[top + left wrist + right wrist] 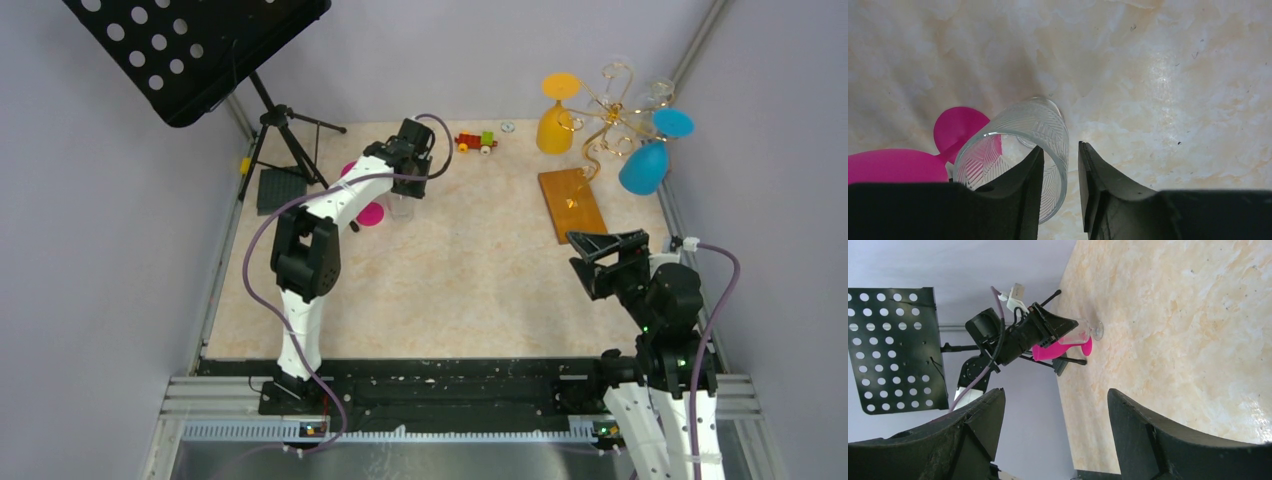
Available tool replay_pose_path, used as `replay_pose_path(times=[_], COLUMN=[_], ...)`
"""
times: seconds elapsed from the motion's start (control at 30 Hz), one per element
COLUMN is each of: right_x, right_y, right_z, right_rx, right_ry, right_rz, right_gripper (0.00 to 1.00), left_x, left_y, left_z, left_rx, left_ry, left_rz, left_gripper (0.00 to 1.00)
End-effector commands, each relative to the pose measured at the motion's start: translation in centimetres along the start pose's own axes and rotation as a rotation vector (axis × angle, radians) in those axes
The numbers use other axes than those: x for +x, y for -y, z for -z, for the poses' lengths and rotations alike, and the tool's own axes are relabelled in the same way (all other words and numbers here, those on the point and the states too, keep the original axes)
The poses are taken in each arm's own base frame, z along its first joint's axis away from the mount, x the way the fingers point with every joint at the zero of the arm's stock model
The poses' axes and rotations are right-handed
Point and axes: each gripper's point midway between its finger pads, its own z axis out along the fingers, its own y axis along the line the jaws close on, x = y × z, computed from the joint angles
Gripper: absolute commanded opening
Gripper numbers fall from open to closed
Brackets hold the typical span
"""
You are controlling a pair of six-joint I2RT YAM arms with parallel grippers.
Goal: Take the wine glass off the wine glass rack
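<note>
The wine glass (pixel 1018 132), clear and etched, stands on the table (pixel 480 290) beside one pink glass (pixel 371 213), well apart from the wine glass rack (pixel 600 115). The left gripper (pixel 1060 146) hides much of it. That gripper's fingers sit close together astride the glass wall, but whether they pinch it cannot be told. Glasses hang on the rack, one yellow glass (pixel 553 128), one blue glass (pixel 642 168) and some clear ones. The right gripper (pixel 1053 405) is spread wide.

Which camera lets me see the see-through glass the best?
The left wrist camera. The clear glass fills the middle there, close enough to show its leafy pattern. The top camera mostly hides it under the left arm. The right wrist camera shows it small and far off, standing by a pink glass.
</note>
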Motion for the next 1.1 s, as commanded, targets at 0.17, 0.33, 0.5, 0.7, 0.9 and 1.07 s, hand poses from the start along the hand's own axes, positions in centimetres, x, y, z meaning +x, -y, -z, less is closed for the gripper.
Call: replay_pose_path(times=[0.17,0.33,0.5,0.7,0.9,1.07], right_x=[0.1,-0.2,-0.7,-3.0,-8.0,-12.0], right_y=[-1.4,-3.1,-8.0,-15.2,-21.1,-21.1], right_z=[-0.1,0.1,0.0,-1.1,-3.3,-8.5], right_rx=[-0.043,-0.073,-0.182,-0.273,-0.261,-0.149], right_ry=[-0.019,-0.02,-0.042,-0.007,0.166,0.289], right_rz=[0.01,0.05,0.134,0.293,0.449,0.502], right_gripper=[0.75,0.76,0.76,0.74,0.63,0.69], left_x=[-3.5,-4.9,-6.3,-6.6,-4.5,-2.7], left_y=[-1.0,-0.5,-0.7,-0.7,0.7,0.7], left_z=[4.2,8.0,12.6,17.0,20.6,23.3], left_rx=[-0.015,0.039,0.09,0.165,0.297,0.344], left_ry=[0.137,0.209,0.294,0.352,0.398,0.452], left_rz=[0.012,0.029,0.062,0.107,0.135,0.149], left_gripper=[0.51,0.64,0.88,0.95,0.95,0.95])
